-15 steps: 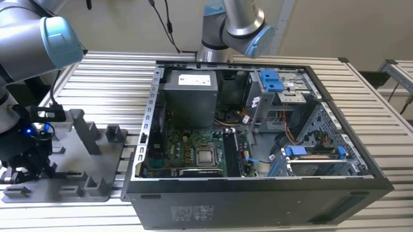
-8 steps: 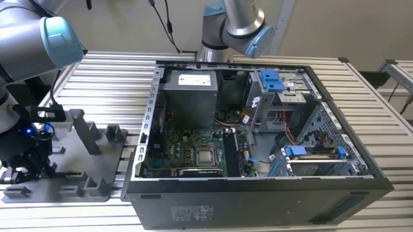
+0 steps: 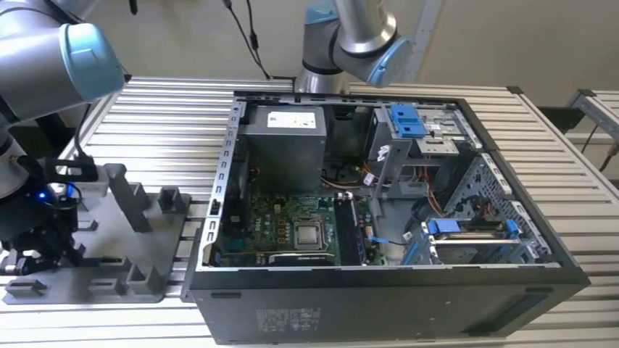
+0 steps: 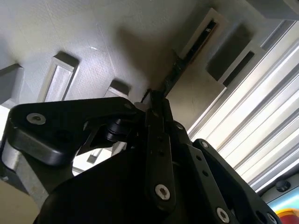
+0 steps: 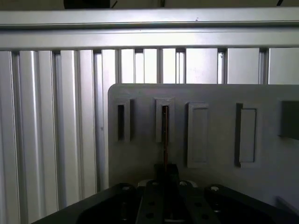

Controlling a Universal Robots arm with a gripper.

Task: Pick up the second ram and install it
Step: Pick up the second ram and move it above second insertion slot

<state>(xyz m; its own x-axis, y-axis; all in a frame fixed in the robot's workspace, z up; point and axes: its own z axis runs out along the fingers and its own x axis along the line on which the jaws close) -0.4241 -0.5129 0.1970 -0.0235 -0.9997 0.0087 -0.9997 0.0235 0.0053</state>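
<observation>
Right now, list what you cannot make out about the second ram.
1. The second ram: edge-on in both wrist views, near end hidden behind the gripper.
2. Its depth in the grey tray slot: hidden by the slot walls, first wrist view.
3. The memory slots on the motherboard: too small in the exterior view to tell free from filled.

Tight quarters here: the gripper [image 5: 165, 169] is clamped on the second ram [image 5: 165, 122], upright in a narrow slot of the grey tray [image 5: 210, 93]. Raised blocks [image 5: 197, 135] crowd one side of it and another slot [image 5: 121, 122] flanks the other. A tall post [image 3: 121, 192] rises mid-tray. The computer case [image 3: 387, 304] walls off the tray's edge toward the exterior view's right, but its top stands open.
</observation>
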